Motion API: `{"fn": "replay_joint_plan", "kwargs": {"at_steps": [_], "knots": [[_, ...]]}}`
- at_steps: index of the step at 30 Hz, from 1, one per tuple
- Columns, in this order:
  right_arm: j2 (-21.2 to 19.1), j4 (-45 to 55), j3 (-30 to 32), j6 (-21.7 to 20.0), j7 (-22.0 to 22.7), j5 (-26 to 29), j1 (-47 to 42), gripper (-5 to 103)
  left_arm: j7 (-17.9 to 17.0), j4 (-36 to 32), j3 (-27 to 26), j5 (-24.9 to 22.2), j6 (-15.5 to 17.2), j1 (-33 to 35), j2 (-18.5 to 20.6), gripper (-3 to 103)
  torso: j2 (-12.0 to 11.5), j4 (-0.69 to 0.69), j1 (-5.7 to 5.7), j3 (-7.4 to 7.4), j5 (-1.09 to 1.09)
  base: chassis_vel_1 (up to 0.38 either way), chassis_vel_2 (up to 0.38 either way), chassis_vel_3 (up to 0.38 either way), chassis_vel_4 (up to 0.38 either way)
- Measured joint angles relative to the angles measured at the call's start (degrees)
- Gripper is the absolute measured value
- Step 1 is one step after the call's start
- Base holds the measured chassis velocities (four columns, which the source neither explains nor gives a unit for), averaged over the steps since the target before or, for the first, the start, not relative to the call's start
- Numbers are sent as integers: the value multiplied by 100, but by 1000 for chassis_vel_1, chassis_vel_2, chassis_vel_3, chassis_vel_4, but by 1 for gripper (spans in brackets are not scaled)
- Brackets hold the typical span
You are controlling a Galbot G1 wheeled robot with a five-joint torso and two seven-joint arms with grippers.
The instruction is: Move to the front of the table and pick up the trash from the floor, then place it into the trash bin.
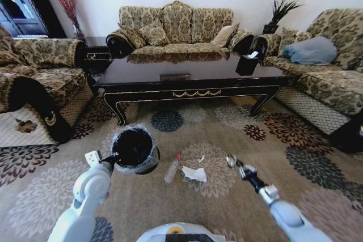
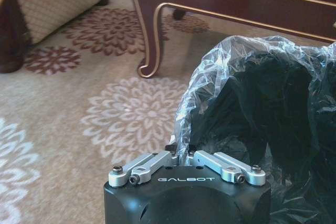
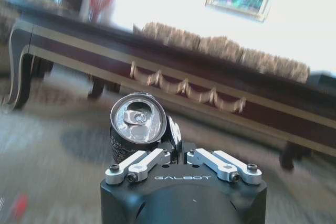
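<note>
Left gripper (image 1: 112,160) clamped on the bin (image 1: 135,149), right gripper (image 1: 232,161) raised with a can (image 3: 135,125).

Left fingers (image 2: 169,149) pinched narrow on the bag-lined rim of the bin, at its left edge, on the carpet (image 1: 227,134) in front of the dark table (image 1: 187,77). Right fingers (image 3: 175,132) closed around a small dark can with a silver pull-tab top, held clear of the floor to the right of the litter. Still lying on the carpet between the two arms: a clear bottle (image 1: 172,169) with a red cap just beside the bin, crumpled white paper (image 1: 195,174) next to it, and a small white scrap (image 1: 201,158) a little farther toward the table. On the surface near its right end, a dark tissue box (image 1: 247,63).
</note>
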Motion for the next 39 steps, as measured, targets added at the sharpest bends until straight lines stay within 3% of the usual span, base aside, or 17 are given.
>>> {"fn": "replay_joint_plan", "kwargs": {"at_steps": [12,16,19,30,39], "knots": [[-305,291,-442,336,-88,419,1048,9,274,633,870,-133,-1,-1083,769,2,0,-3,0,0,2,0,0,0,0],[-381,329,-556,449,-178,399,1324,9,395,835,1160,-19,-1,-1299,892,2,0,-2,1,1,0,0,0,0,0],[-542,340,-904,518,-184,392,1825,9,744,1204,1677,321,-39,-1713,1015,2,-1,-1,1,1,0,0,0,0,0],[-696,-456,-2227,751,-163,363,3078,9,947,2213,2654,498,-240,-2983,768,2,-1,-3,1,0,1,0,0,0,0],[-87,-1294,-3311,926,-173,254,4398,9,1010,3137,3100,655,-349,-3746,252,2,-1,-1,1,0,1,0,0,0,0]]}}
